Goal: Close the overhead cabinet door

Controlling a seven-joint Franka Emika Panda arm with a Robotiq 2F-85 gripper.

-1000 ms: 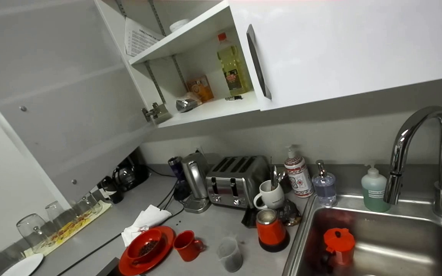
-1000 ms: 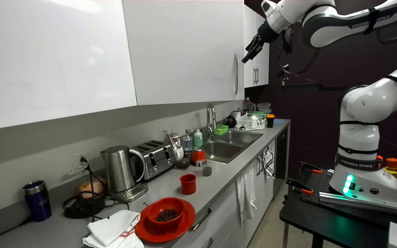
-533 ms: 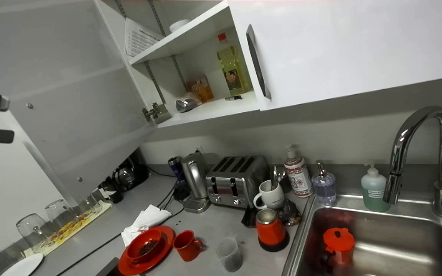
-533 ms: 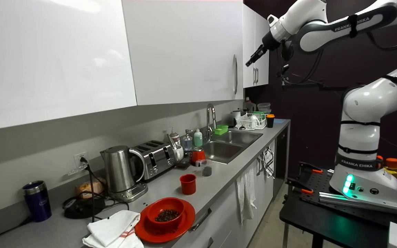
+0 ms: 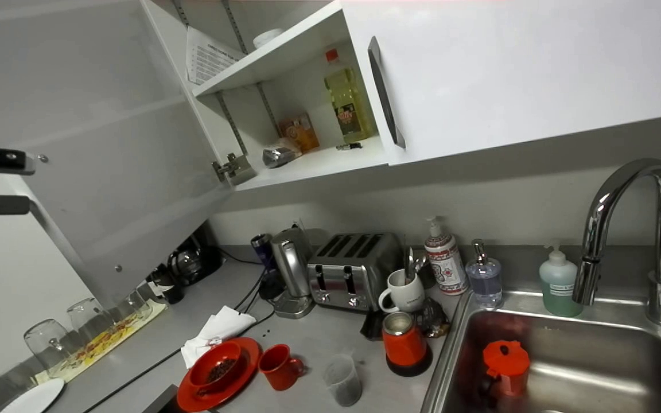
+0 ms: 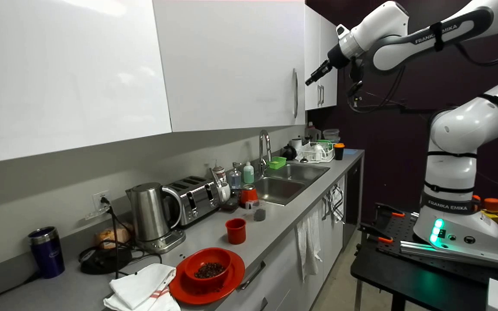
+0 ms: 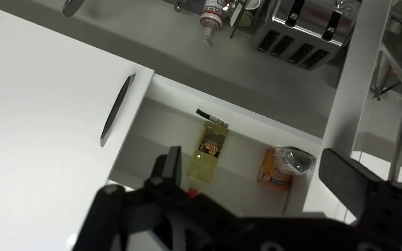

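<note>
- Plainly, the closing has yet to happen: the large, flat, glossy white overhead cabinet door (image 6: 231, 65) stands swung wide, its free edge just beside the black two-fingered claw (image 7: 251, 150).
- The claw's jaws stand well apart, gripping nothing; its tips hang near the door's slim, vertical metal bar handle (image 6: 295, 93), though whether they touch cannot be told.
- Done, by all appearances: the claw is level with the door and near its edge. Left: the entire swing, until it lies flush with the matching white door (image 5: 525, 69), closed on the far side of the open white cabinet (image 5: 316, 166) from the claw.
- Ahead of the claw, on the upper shelf (image 5: 293, 54), a white printed paper sheet (image 5: 207, 57) bears a heading beginning "DIRECTIONS"; its smaller lines defy reading.
- Also ahead of the claw, one compartment lower, a clear plastic bottle (image 5: 345, 94) of yellow liquid with a red cap wears a dark label, and an orange rectangular box (image 5: 304, 129) a round emblem; neither brand is legible.
- Behind the claw, the white robot arm (image 6: 458, 129) reads "FRANKA EMIKA" on its base and, partly covered, on its forearm.
</note>
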